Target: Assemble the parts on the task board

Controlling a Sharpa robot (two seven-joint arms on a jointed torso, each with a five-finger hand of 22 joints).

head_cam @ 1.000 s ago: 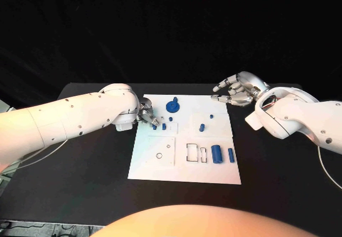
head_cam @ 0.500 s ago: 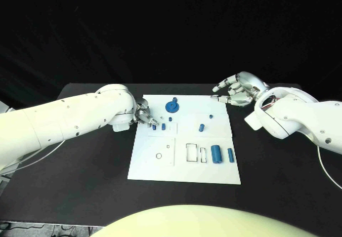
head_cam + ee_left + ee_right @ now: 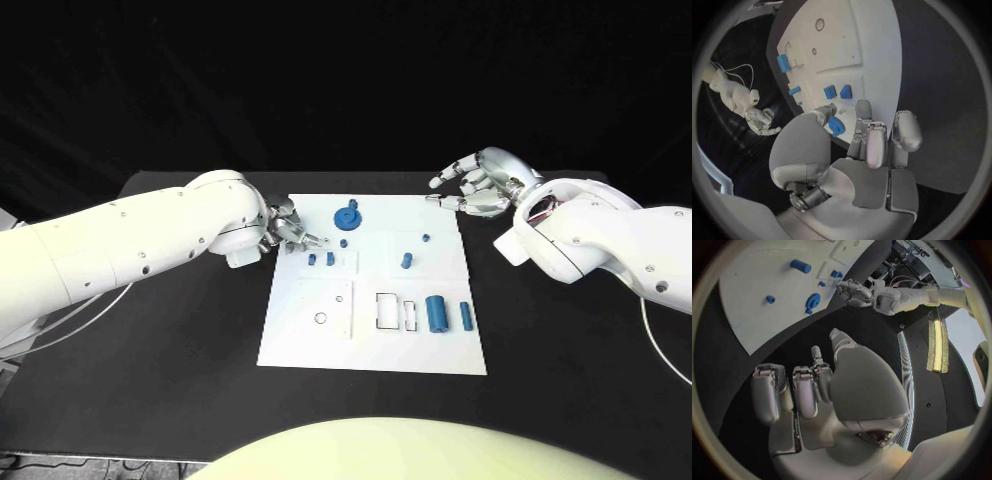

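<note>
— Where's the left hand?
— At the task board's left edge, fingers curled in with nothing in them, just beside two small blue pegs standing on the board.
— And the right hand?
— Above the black surface off the board's far right corner, fingers loosely apart, holding nothing.
— Other parts?
— A blue round gear piece near the far edge; two blue cylinders near the right side.
</note>
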